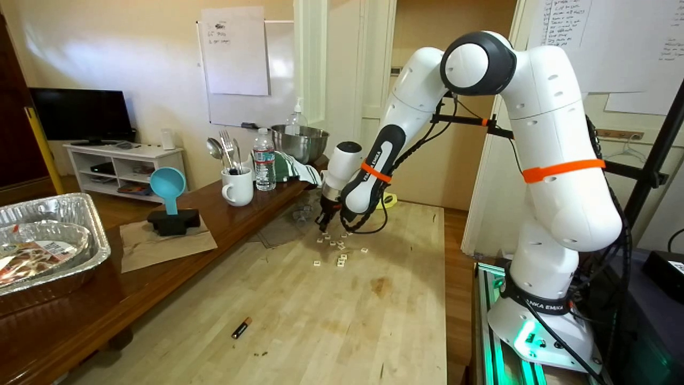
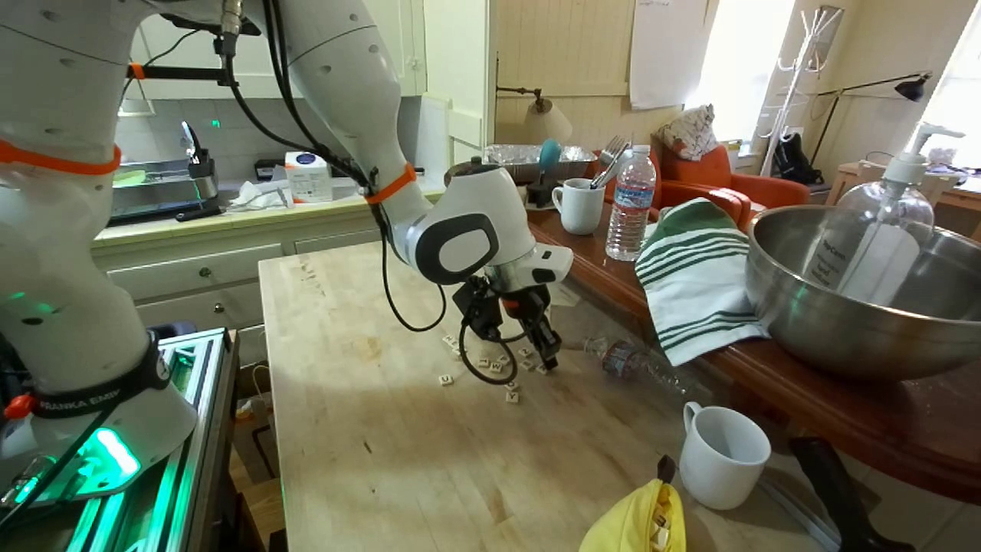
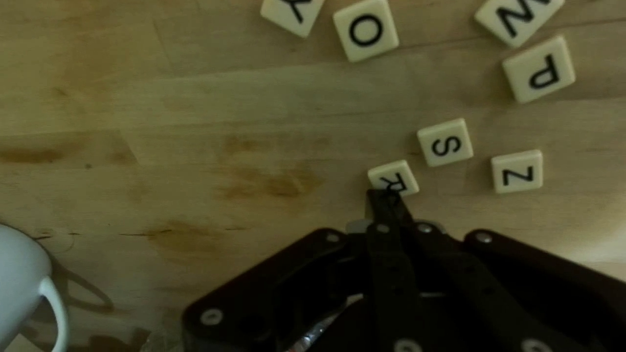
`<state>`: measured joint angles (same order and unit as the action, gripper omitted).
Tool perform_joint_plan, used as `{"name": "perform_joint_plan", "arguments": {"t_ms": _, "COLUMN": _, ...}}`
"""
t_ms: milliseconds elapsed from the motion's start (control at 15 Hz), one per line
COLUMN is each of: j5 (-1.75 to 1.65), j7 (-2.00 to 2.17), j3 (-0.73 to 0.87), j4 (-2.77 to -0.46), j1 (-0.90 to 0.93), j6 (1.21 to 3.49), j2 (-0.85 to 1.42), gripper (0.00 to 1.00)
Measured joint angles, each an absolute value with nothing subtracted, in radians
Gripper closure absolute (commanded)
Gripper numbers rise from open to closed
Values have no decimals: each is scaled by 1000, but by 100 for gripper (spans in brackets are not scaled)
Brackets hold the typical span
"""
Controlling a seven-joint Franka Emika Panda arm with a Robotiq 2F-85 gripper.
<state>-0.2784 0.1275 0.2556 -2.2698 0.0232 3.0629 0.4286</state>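
My gripper [image 3: 390, 194] is shut, its dark fingertips pressed together with nothing visible between them. In the wrist view they overlap the lower edge of a cream letter tile marked R [image 3: 397, 174]; whether they touch it I cannot tell. Close by lie the S tile [image 3: 445, 142] and the Z tile [image 3: 517, 171]. Farther up are the P tile [image 3: 539, 69] and the O tile [image 3: 367, 30], with more tiles cut off at the top edge. Both exterior views show the gripper [image 2: 550, 360] pointing down, low over the scattered tiles [image 1: 341, 262] on the wooden table [image 1: 342, 321].
A crumpled plastic bottle [image 2: 625, 359] lies beyond the gripper, beside a raised brown counter [image 2: 598, 284]. A white mug [image 2: 724, 458], a yellow pouch [image 2: 632, 525] and a black handle [image 2: 843, 498] are near that side. A battery [image 1: 241, 328] lies farther along the table.
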Motion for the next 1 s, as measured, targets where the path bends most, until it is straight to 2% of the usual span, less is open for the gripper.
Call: {"name": "perform_joint_plan", "arguments": {"t_ms": 1000, "j5": -219, "j7": 105, "j3": 192, "j4": -2263, "j1": 63, "j6": 3066, "j2": 429, "gripper": 100}}
